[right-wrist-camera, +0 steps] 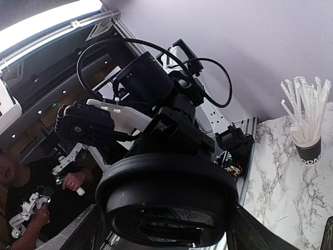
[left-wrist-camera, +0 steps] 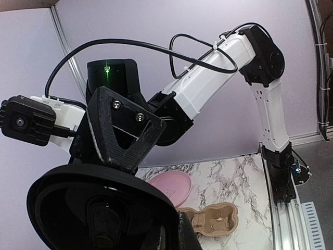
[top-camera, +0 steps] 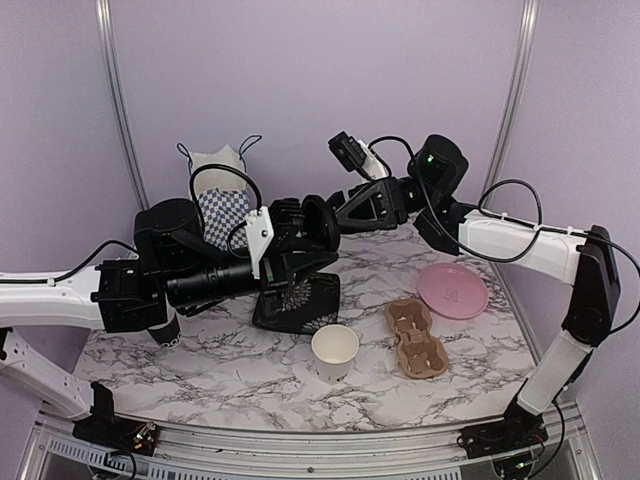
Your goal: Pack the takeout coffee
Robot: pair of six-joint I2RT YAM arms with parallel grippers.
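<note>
The white paper cup (top-camera: pixel 335 352) stood upright and uncovered on the marble table (top-camera: pixel 240 370), toward the near edge. It was just left of a brown pulp cup carrier (top-camera: pixel 416 337) with 2 visible wells and in front of a black patterned tray (top-camera: pixel 300 300). Its black lid (right-wrist-camera: pixel 166 174) was not on it. The lid hung in the air above the black tray, turned on edge, between the 2 arms. The left gripper (top-camera: pixel 300 228) reached in from the left, clenched tight on the lid. The right gripper (top-camera: pixel 340 213) met it from the opposite side. In the right wrist view, its jaws stood wide with the lid filling the space between them. Whether they pressed on the rim or only flanked it could not be told. A pink plate (top-camera: pixel 453 291) lay on the table behind the carrier, on the right. A white bag with a checkered panel (top-camera: pixel 222 195) stood at the back left. A short black cup of white straws (right-wrist-camera: pixel 308 148) stood on the marble at the left side, well apart from the paper cup.
</note>
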